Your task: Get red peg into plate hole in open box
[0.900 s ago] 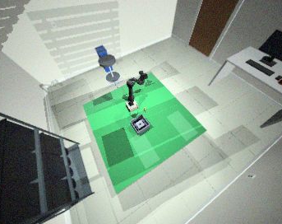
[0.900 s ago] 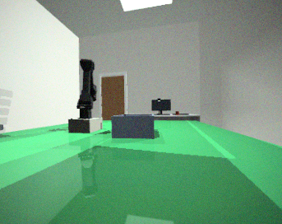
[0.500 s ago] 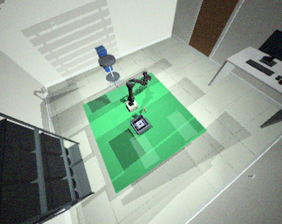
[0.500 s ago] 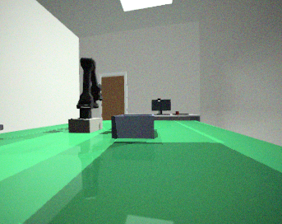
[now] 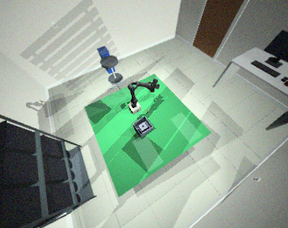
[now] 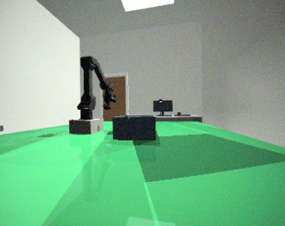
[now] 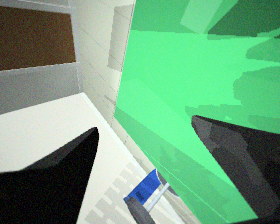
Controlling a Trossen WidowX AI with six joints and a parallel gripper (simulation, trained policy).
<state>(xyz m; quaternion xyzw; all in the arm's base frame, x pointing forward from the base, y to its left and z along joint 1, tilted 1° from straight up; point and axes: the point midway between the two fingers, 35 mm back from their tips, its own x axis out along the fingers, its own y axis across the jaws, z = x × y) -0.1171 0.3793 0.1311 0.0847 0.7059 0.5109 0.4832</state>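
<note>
The red peg [image 5: 148,111] is a tiny reddish upright mark on the green mat, between the arm's base and the box in the top view. It cannot be made out in the exterior view or the wrist view. The dark open box [image 5: 145,133] [image 6: 134,128] stands on the mat, with a pale plate at its bottom; the hole is too small to judge. My gripper [image 5: 157,86] [image 6: 110,103] [image 7: 146,125] is open and empty, raised above the mat and away from both peg and box. Its two black fingers stand wide apart in the wrist view.
The arm's pale base [image 5: 135,108] [image 6: 85,126] stands on the green mat [image 5: 113,168] [image 6: 95,187] beside the peg and box. A blue chair [image 5: 109,63] [image 7: 143,187] is beyond the mat's edge. A dark shelf [image 5: 41,168] and a desk [image 5: 253,71] stand off the mat.
</note>
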